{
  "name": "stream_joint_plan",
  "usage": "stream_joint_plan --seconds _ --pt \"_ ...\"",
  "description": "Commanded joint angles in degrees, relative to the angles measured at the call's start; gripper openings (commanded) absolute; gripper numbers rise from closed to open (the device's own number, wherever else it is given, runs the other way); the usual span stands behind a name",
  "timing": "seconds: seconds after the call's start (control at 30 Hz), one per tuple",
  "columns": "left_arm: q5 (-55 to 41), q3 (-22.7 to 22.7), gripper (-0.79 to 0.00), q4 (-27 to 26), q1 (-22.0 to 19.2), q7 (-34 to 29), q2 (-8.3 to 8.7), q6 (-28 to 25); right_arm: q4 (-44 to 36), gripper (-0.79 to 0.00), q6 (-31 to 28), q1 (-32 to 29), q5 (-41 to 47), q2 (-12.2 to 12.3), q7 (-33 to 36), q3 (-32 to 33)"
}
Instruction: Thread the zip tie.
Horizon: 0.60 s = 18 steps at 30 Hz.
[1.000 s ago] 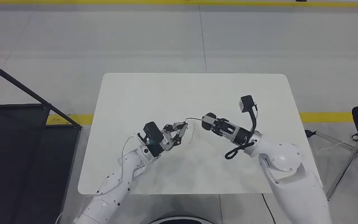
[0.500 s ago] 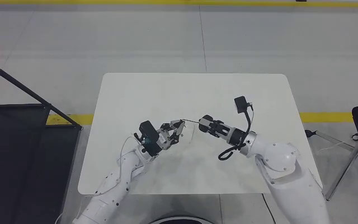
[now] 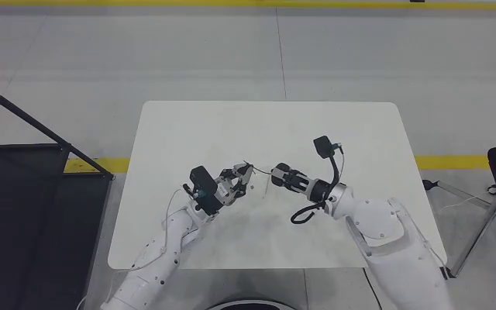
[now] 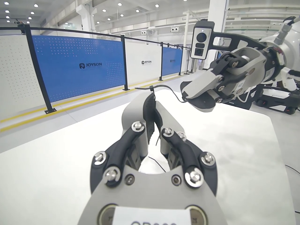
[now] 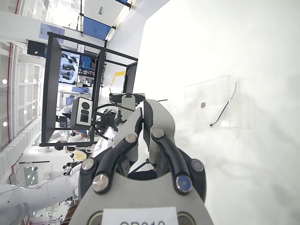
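Threading seems underway: our left gripper (image 4: pixel 151 105) is clamped on the zip tie (image 4: pixel 164 85) just below its head (image 4: pixel 151 88), while near that head our right gripper (image 4: pixel 186 96) pinches the tail (image 4: pixel 174 94). Next, we judge, the tail needs a straight, steady push through.

Zip tie (image 4: pixel 151 89) tip — maybe hidden

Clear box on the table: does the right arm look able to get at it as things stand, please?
Probably yes: bare table lies between the right gripper and the clear box. But that gripper is shut on the zip tie.
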Motion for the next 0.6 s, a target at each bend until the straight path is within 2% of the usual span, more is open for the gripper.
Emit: stream_joint_plan --seconds 0.0,0.47,0.5,0.53,0.57 --pt "-0.1 0.0 -0.785 0.0 0.0 0.0 0.0 0.1 0.1 -0.785 0.2 0.1 -0.3 0.0 0.1 -0.1" --pt "4.0 1.0 -0.785 0.2 -0.3 -0.4 -0.11 5.3 0.1 -0.785 -0.2 -0.2 1.4 -0.2 -0.9 0.6" --pt "4.2 1.0 -0.785 0.2 -0.3 -0.2 -0.11 5.7 0.1 -0.72 -0.2 -0.2 1.7 -0.2 -0.9 0.7" --pt "4.4 1.0 -0.785 0.2 -0.3 -0.1 -0.12 6.2 0.1 -0.613 -0.1 -0.2 1.9 -0.2 -0.9 0.8" --pt "4.5 0.9 -0.785 0.1 -0.2 0.0 -0.12 6.6 0.1 -0.465 -0.1 -0.3 2.2 -0.2 -1.0 0.9"
